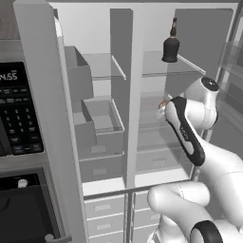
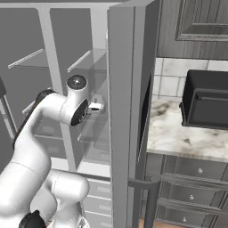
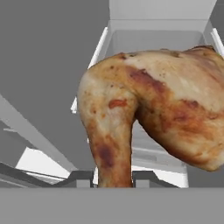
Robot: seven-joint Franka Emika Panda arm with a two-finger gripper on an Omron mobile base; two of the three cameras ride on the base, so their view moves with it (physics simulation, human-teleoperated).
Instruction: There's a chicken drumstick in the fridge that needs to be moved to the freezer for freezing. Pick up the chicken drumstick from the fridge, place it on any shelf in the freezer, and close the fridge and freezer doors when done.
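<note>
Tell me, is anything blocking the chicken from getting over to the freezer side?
The tool is shut on the chicken drumstick inside the fridge. The upright divider stands between it and the freezer, so it likely has to come out around the front. Both doors stand open, and nothing else visible blocks that way.

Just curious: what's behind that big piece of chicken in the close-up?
Behind the chicken drumstick is a pale grey bin and shelf edges. The gripper holds its narrow end; the meat hides the bin's floor.

dark bottle (image 1: 171, 44): upright, upper glass shelf | microwave (image 1: 16, 109): left | toaster oven (image 2: 207, 100): marble counter (image 2: 171, 133)
</note>
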